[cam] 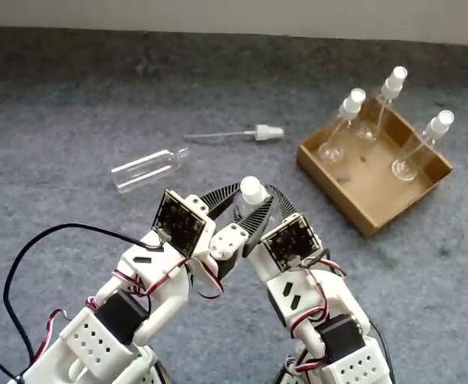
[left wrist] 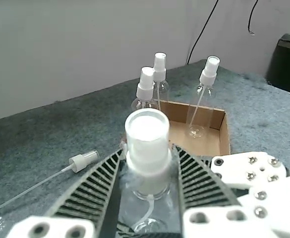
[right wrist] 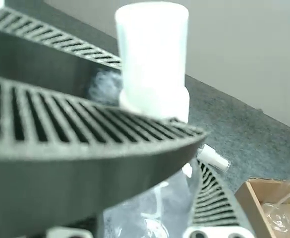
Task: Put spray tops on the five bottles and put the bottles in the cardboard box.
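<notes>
clamping from both sides, the left gripper (left wrist: 148,154) has its black ribbed fingers (left wrist: 92,191) pressed against the collar of the white spray top on the clear held bottle (left wrist: 145,186), which stands upright with the top (left wrist: 145,131) seated on its neck. the right gripper (cam: 262,206) meets the same bottle from the opposite side; whether it squeezes the bottle or only stands around it i cannot tell, since the left gripper's fingers cover much of the clear bottle in the right wrist view and the two grippers overlap when seen from above. the bottle's base is hidden down between the grippers, so its contact with the table cannot be made out. ahead of the right gripper and off to its outer side sits the cardboard box (cam: 371,180), with three topped bottles (cam: 344,126) upright inside. straight ahead of both grippers lies a loose spray top (cam: 267,133), its thin tube pointing toward the left gripper's outer side. nearer the left gripper, on that same side, an open bottle (cam: 147,170) lies on its side on the grey table (cam: 58,120). both arms are cut off by the near edge of the high view
</notes>
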You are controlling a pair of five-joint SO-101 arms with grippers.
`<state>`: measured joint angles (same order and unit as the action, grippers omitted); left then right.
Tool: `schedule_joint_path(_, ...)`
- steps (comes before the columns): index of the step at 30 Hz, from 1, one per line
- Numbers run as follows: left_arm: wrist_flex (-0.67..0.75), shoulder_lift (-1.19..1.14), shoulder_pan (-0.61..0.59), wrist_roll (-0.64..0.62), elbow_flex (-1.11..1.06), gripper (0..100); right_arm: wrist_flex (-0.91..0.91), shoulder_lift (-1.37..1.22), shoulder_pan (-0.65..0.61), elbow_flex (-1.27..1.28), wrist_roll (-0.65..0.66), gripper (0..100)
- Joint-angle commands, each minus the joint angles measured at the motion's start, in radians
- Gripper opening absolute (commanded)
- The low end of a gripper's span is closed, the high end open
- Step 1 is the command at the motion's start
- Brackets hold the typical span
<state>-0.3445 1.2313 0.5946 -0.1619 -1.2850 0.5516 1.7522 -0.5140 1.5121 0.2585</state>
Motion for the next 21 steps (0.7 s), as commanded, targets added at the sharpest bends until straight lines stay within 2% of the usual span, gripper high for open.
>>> schedule_joint_path(1,-0.021,-0.024,0.007,-0.005,-0.018,1,-0.012,0.061,0.024,-0.033,-0.015,8.1)
schedule_joint_path(8,-0.018,-0.024,0.104,-0.003,-0.058,1,-0.008,0.062,0.028,-0.031,-0.091,8.1)
schedule_joint_path(21,-0.015,-0.022,0.088,-0.002,-0.07,1,-0.008,0.062,0.028,-0.016,-0.081,8.1)
